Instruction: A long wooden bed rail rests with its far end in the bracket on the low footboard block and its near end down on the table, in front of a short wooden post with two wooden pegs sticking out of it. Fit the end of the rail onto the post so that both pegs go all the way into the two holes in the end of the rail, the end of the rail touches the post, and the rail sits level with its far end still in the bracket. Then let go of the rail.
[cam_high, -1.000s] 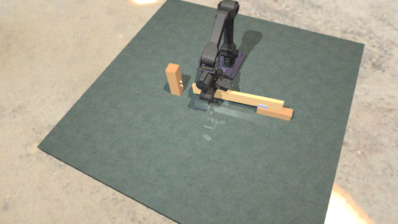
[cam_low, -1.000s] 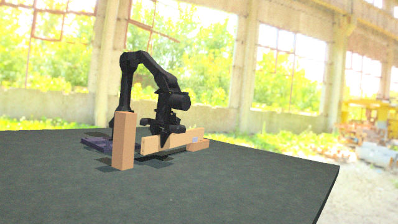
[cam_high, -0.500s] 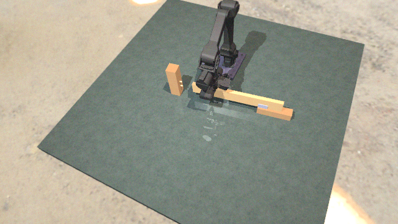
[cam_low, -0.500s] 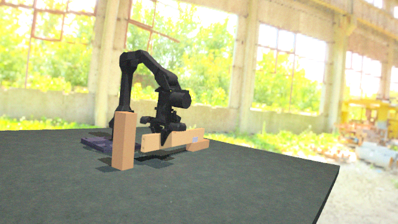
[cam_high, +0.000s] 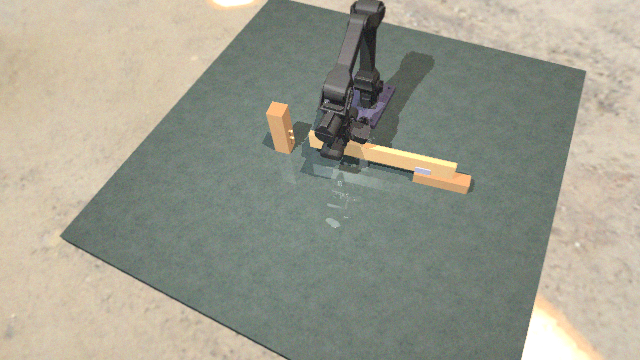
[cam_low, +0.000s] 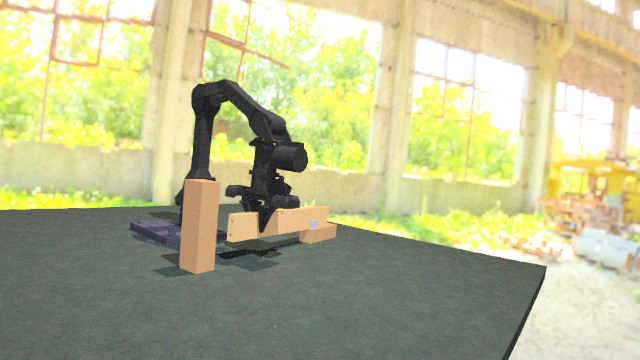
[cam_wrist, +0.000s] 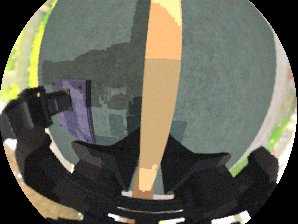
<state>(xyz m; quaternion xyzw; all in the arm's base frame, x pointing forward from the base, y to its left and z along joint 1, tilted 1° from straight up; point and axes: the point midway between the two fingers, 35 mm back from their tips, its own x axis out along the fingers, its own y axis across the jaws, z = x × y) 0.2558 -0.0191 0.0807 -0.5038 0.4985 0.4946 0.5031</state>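
The wooden rail (cam_high: 400, 157) (cam_low: 292, 220) (cam_wrist: 160, 95) is raised off the table at its near end and looks close to level. Its far end lies at the bracket (cam_high: 422, 171) (cam_low: 313, 224) on the footboard block (cam_high: 442, 184) (cam_low: 320, 234). My gripper (cam_high: 347, 151) (cam_low: 264, 222) (cam_wrist: 150, 128) is shut on the rail, toward its near end. The post (cam_high: 281, 129) (cam_low: 198, 227) stands upright, apart from the rail's near end by a small gap. Its pegs (cam_high: 291, 136) point at the rail, outside the holes. Small holes show in the rail end in the exterior view.
The purple base plate (cam_high: 385, 102) (cam_low: 155, 232) (cam_wrist: 75, 107) of the arm lies behind the rail. The dark green table mat (cam_high: 225, 225) (cam_low: 375, 300) extends under everything. The arm reaches over the rail from behind.
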